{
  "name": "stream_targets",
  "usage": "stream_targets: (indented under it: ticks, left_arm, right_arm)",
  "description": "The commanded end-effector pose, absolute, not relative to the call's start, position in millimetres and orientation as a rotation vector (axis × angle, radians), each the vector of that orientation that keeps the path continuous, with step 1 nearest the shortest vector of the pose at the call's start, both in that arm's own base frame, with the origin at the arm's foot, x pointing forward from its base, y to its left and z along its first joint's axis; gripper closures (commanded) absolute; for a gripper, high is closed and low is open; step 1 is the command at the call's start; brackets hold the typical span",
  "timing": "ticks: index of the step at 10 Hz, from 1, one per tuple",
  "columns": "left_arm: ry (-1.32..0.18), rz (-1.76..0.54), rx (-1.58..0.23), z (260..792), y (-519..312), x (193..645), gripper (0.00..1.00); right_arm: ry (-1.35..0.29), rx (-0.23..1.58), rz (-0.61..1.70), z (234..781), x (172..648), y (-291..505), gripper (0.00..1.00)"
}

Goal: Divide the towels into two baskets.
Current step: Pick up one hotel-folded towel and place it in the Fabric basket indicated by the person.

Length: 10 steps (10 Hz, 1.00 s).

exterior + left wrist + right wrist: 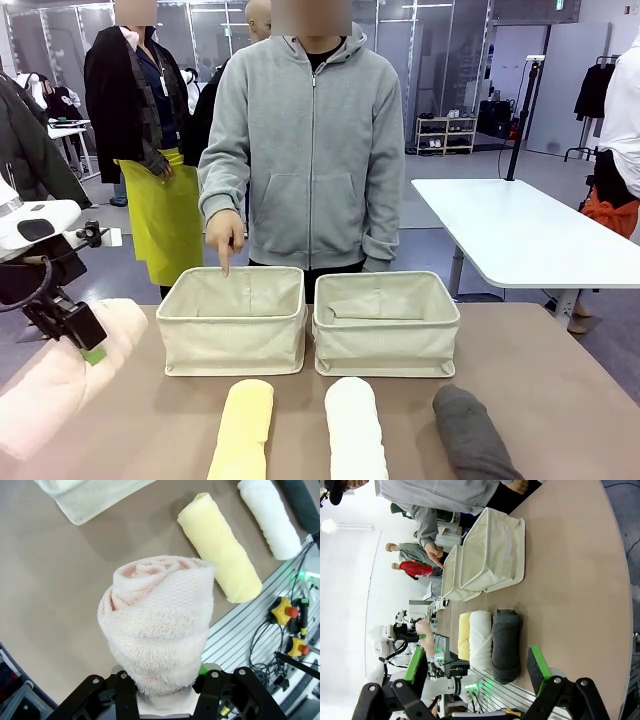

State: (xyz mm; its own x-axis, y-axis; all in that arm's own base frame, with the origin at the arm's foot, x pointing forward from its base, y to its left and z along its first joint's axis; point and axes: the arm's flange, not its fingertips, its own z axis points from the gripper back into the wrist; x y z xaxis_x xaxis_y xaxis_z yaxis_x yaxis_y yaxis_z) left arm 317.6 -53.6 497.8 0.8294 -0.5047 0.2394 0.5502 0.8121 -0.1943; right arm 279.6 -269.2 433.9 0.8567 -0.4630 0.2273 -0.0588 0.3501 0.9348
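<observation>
left gripper [93, 352] clamped around the middle of the pink towel [60, 380], held up at table's left for carrying | person's hand [225, 235] points into left basket [232, 340], likely the target | right gripper [477, 662] gaping, empty | yellow towel [243, 430], white towel [355, 430], grey towel [475, 435] wait before the baskets

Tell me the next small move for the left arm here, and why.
Probably swing the pink towel, gripped in the left pincer, across toward the left-hand basket. The person's hand points down into that basket, and the towel sits well off to its side.
</observation>
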Motion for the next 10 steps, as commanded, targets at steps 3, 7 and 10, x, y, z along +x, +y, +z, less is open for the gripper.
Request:
stream_targets:
  ticks: [3, 7, 10]
  left_arm:
    - [-0.316, -0.794, -0.022, 532.8, -61.5, 309.0, 0.61]
    - [-0.267, -1.228, 0.274, 572.0, -186.6, 415.0, 0.61]
    - [-0.273, -1.441, 0.436, 568.1, -252.8, 485.4, 0.61]
  right_arm:
    - [-0.517, 1.205, -0.273, 437.3, 278.8, -268.6, 0.00]
    - [-0.517, 1.205, -0.273, 437.3, 278.8, -268.6, 0.00]
    - [-0.517, 1.205, -0.273, 437.3, 278.8, -268.6, 0.00]
